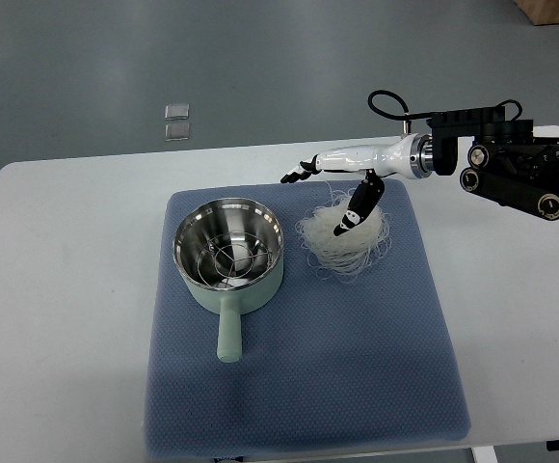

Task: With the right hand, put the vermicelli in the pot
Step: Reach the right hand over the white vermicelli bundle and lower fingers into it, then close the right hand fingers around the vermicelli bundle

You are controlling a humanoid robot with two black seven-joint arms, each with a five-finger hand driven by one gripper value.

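A loose nest of white vermicelli (pixel 332 246) lies on the blue mat (pixel 299 386), to the right of the pot. The pale green pot (pixel 228 253) has a shiny steel inside with a wire rack, and its handle points toward the front edge. My right hand (pixel 332 188) comes in from the right edge and hovers over the far side of the vermicelli. Its fingers (pixel 299 174) are spread out to the left and its thumb (pixel 357 207) points down onto the noodles. It holds nothing. The left arm is out of view.
The mat lies on a white table (pixel 58 289). Two small clear squares (pixel 176 121) lie on the grey floor beyond the table. The right arm's black joints (pixel 520 169) hang over the table's far right corner.
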